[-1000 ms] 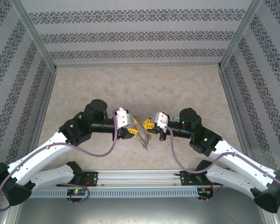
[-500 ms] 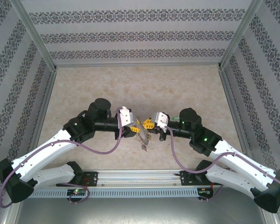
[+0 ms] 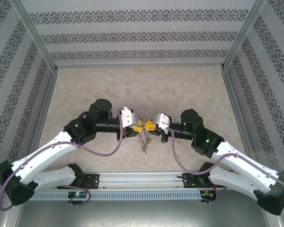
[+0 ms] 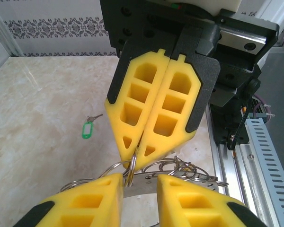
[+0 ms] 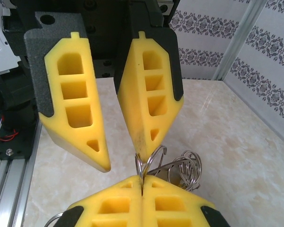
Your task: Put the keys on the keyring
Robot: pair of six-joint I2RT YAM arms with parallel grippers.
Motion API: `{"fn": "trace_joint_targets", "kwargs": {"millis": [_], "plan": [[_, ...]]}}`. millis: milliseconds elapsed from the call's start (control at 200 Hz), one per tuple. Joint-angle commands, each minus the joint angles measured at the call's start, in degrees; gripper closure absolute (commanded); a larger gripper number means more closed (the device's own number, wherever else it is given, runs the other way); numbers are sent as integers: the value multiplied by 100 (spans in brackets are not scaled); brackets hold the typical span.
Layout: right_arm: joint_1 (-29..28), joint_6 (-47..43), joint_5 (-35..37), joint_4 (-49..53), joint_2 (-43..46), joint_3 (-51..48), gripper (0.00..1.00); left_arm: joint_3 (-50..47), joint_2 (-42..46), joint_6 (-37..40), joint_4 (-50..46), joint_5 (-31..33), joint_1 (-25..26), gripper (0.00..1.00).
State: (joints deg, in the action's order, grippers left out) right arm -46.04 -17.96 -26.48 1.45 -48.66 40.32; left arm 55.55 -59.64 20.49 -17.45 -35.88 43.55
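Two arms meet tip to tip over the middle of the desk [image 3: 85, 94]. The right pincer [image 3: 150, 126] is clamped tight on the keyring [image 4: 180, 168], while the left pincer [image 5: 123, 158] stands partly open at the ring, gripping nothing. A green-tagged key [image 4: 87, 128] lies well apart on the desk.

I am working inside a robot-lab test booth, where aluminium posts [image 3: 36, 38] are framing patterned wallpaper panels [image 3: 142, 35] around a marble-look tabletop [image 3: 85, 90] and a mounting rail [image 3: 142, 179].
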Motion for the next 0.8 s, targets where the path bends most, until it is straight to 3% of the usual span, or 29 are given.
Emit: {"fn": "trace_joint_targets", "kwargs": {"millis": [0, 265, 325, 365, 510, 635, 714, 794], "plan": [[-90, 39, -257, -251, -21, 38, 100, 188, -40, -89, 268, -15, 92, 77], [-110, 29, -336, -233, -44, 70, 100, 211, -205, -107, 354, -95, 98, 81], [-107, 29, -349, -225, -41, 81, 100, 207, -230, -109, 359, -95, 95, 88], [-107, 29, -344, -216, -36, 82, 100, 206, -225, -102, 363, -101, 98, 100], [-112, 78, -247, -189, 57, 45, 100, 168, -160, -111, 388, -189, 92, 100], [-107, 259, 90, -189, 419, -177, 74, 82, 11, -225, 516, -280, 81, 100], [-98, 374, 331, -118, 773, -366, 67, 43, 91, -312, 613, -336, 75, 100], [-85, 486, 445, -27, 1118, -485, 67, 16, 166, -413, 724, -443, 51, 100]]}}
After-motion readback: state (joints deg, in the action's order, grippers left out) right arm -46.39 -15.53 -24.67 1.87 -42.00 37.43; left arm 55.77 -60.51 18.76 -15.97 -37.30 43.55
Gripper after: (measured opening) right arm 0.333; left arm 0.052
